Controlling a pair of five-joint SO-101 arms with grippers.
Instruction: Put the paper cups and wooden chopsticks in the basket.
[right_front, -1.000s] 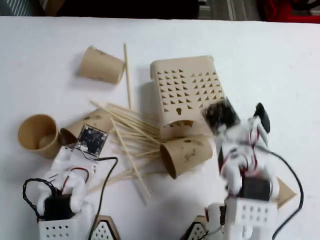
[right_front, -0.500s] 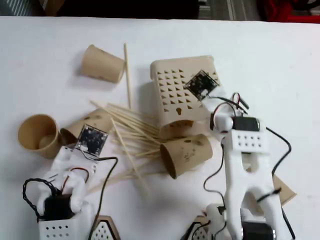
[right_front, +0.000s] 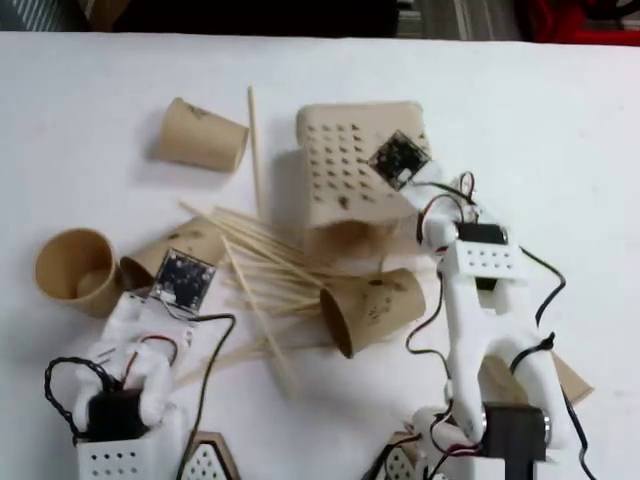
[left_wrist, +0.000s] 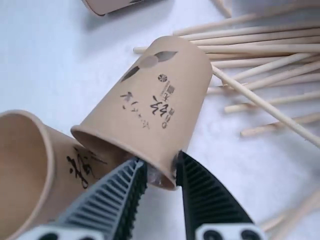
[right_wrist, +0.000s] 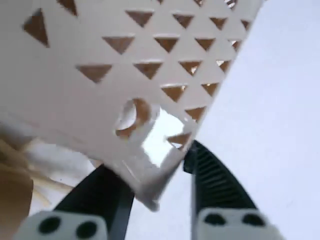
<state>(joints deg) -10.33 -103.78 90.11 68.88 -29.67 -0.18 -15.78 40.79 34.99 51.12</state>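
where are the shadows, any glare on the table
high view: soft grey shadow left of the basket, no glare on the table; left wrist view: faint shadow beside the gripped paper cup; right wrist view: bright glare on the basket wall near the gripped corner, dim beneath it.

Matt brown paper cup (left_wrist: 150, 100), pale wooden chopsticks (right_front: 268, 262), smooth perforated plastic basket (right_front: 345, 150)

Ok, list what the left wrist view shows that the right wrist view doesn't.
Left wrist only: the left gripper pinching the rim of a paper cup lying on its side, a second cup beside it, scattered wooden chopsticks. Right wrist only: the right gripper gripping a corner of the basket with triangular holes; tan shapes behind it are unclear. Both: the white table and a gripper on a thin edge.
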